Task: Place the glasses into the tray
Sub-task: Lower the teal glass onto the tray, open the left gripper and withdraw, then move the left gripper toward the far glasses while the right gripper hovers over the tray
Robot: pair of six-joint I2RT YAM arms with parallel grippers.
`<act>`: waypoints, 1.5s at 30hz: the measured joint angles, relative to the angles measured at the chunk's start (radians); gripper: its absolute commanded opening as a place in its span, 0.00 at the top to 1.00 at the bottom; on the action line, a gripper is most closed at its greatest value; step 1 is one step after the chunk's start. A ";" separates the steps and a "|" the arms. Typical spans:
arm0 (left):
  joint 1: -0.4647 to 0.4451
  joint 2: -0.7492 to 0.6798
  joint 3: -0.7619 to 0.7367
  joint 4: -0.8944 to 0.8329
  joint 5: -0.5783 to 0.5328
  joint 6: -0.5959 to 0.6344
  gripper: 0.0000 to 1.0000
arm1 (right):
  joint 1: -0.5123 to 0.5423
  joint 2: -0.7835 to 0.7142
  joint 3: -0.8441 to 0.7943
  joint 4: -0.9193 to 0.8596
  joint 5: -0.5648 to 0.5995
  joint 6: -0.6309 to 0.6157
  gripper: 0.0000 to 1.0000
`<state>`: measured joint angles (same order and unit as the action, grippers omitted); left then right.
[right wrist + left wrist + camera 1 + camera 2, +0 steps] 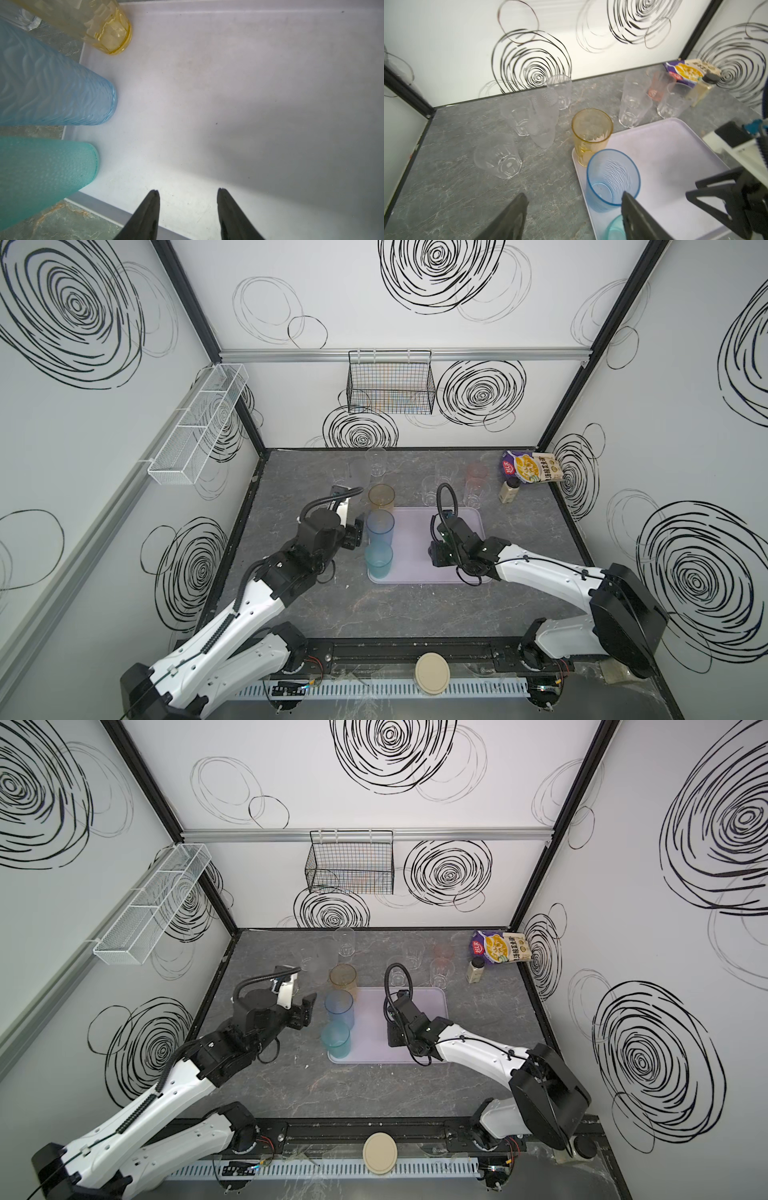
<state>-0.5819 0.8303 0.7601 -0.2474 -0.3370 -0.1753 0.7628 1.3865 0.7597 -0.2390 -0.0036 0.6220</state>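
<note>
The tray (432, 549) (239, 83) lies flat on the grey desk (374, 614). Three glasses stand up in it, in a row along the tray's left edge. The amber glass (381, 497) (591, 133) is in the tray's far left corner. The tall blue glass (380, 529) (612, 178) is in the middle of the row. The teal glass (378, 561) (41, 176) is in the tray's near left corner. The three are close together, and I cannot tell if they touch.

The left end effector (358, 534) (574, 195) is just outside the tray's left edge, right beside the blue glass. Its two fingers are wide apart and hold nothing. In the left wrist view, one finger (633, 212) shows in front of the blue glass and the other is over the bare desk.

The right end effector (188, 191) (435, 558) hangs over the bare inside of the tray, close to the tray's near edge, and points down. Its fingers are apart too, with nothing between them.

The other glasses are not in the tray. They all stand up on the desk behind it. Past the tray's far left corner there are clear glasses (517, 118) and two frosted glasses (544, 128) bunched together. Past the tray's far edge there are more clear ones and a pink glass (476, 477) (658, 88). Past the tray's far right corner stands a small bottle (509, 491) with a dark cap. A snack bag (534, 466) lies just behind it.
</note>
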 measured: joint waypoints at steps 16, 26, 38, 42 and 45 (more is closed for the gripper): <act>0.152 -0.142 -0.307 0.199 0.048 -0.182 0.15 | 0.020 0.129 0.121 0.022 0.007 0.007 0.50; 0.152 -0.140 -0.317 0.228 0.049 -0.203 0.15 | 0.020 0.156 0.161 0.033 0.010 0.008 0.49; 0.148 -0.138 -0.320 0.230 0.049 -0.203 0.14 | 0.019 0.188 0.170 0.035 0.007 0.008 0.49; 0.148 -0.138 -0.321 0.231 0.048 -0.203 0.14 | 0.018 0.189 0.174 0.037 0.005 0.010 0.49; 0.146 -0.139 -0.321 0.230 0.048 -0.203 0.13 | 0.016 0.189 0.175 0.035 0.005 0.010 0.49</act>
<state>-0.4358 0.6910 0.4393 -0.0170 -0.2890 -0.3786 0.7788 1.5757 0.9344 -0.2035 0.0017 0.6323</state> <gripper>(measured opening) 0.869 0.510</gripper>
